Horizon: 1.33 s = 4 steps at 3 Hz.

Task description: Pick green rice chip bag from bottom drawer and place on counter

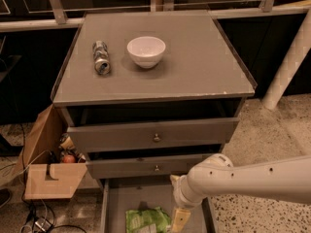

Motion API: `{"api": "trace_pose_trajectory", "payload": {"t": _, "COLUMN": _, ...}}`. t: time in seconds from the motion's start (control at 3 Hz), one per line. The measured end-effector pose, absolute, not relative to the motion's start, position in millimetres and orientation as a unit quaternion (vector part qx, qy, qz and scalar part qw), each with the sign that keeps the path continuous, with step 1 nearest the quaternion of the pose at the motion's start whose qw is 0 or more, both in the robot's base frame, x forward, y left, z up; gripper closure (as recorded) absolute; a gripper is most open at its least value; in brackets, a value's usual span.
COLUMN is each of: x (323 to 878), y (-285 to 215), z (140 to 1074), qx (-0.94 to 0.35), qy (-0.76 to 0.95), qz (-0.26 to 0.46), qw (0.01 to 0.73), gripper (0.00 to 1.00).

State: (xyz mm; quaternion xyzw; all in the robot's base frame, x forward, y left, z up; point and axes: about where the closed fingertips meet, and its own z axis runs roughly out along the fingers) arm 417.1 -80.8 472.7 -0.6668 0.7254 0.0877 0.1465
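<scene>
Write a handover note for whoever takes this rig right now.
The gripper is low in the open bottom drawer, at the right edge of the bag.
The bag lies on the drawer floor, not lifted.
The counter holds a bowl and a can lying to its left.
Done: drawer open.
Left: grasp bag, lift it, set it on the counter.
</scene>
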Motion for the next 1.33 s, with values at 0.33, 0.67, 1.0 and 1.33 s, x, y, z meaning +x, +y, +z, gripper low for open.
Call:
{"api": "trace_pose_trajectory", "payload": {"t": 0.33, "x": 412.3, "y": -55.4, "z": 445.6, "qx": -0.672, "qy": 0.717, "qz": 0.106, "qw": 0.148, "gripper": 0.0}}
{"api": "trace_pose_trajectory", "payload": {"t": 0.67, "x": 418.1, "y": -38.0, "z": 422.9, "qx": -0.676, "qy": 0.712, "qz": 0.117, "qw": 0.149, "gripper": 0.0}}
{"api": "trace_pose_trajectory", "payload": {"t": 1.0, "x": 430.8, "y": -26.2, "z": 395.8, "qx": -0.67, "qy": 0.718, "qz": 0.126, "qw": 0.137, "gripper": 0.0}}
{"api": "trace_pose_trajectory", "payload": {"t": 1.33, "x": 441.2, "y": -24.4, "z": 369.0, "qx": -0.657, "qy": 0.735, "qz": 0.119, "qw": 0.115, "gripper": 0.0}}
